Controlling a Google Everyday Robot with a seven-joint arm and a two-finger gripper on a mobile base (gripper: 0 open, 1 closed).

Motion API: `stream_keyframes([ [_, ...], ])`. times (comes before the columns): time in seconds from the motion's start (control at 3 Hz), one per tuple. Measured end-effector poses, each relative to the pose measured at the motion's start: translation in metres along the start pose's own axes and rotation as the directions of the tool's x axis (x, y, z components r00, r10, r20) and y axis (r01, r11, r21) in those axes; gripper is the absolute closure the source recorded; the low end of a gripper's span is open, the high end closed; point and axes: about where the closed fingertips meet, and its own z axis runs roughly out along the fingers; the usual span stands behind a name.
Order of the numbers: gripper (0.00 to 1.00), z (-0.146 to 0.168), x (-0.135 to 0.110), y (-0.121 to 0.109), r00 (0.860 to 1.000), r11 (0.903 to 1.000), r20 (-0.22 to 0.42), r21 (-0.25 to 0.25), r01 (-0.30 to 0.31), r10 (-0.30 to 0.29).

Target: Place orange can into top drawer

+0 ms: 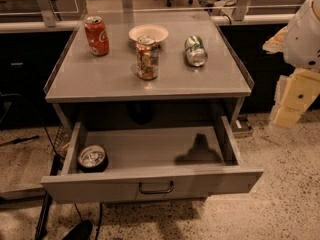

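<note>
1. A grey table top (100,79) stands on speckled floor (290,194). The orange can (147,59) stands upright near its centre, just in front of a white bowl (148,33).
2. A red can (96,35) stands back left, and a green-and-silver can (195,50) lies on its side to the right.
3. The top drawer (100,186) is pulled open, with a dark can (92,157) in its front-left corner.
4. The gripper (290,106) hangs off the table's right edge, and it is spread wide open.
5. The red can's white script is possibly a cola logo, but it is unreadable.
</note>
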Motion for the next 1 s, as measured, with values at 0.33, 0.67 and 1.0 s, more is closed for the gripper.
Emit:
stream_keyframes([
  [0.33, 0.00, 0.000, 0.000, 0.000, 1.000, 1.0000, 0.000, 0.000, 0.000, 0.000],
  [0.67, 0.00, 0.003, -0.002, -0.003, 1.000, 0.9996, 0.016, 0.015, -0.023, 0.022],
  [1.0, 0.00, 0.013, -0.025, -0.025, 0.992, 0.9959, 0.113, 0.058, -0.069, 0.063],
])
